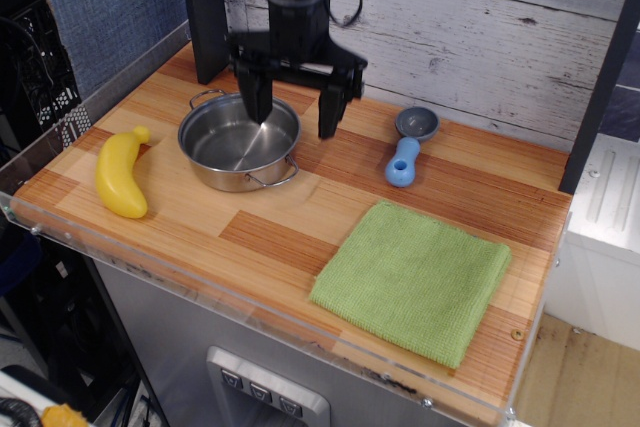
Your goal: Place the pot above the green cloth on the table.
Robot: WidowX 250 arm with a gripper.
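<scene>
The black hand [293, 112] hung spread wide and empty over the right rim of the shallow shiny steel pot [240, 141], which sat ungrasped on the striped wooden surface [270, 237], well apart from the square light-green cloth [413, 279].

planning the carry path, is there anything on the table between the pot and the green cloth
No. In the one camera view, only bare wood table lies between the pot and the green cloth. The blue scoop sits off to the side.
</scene>
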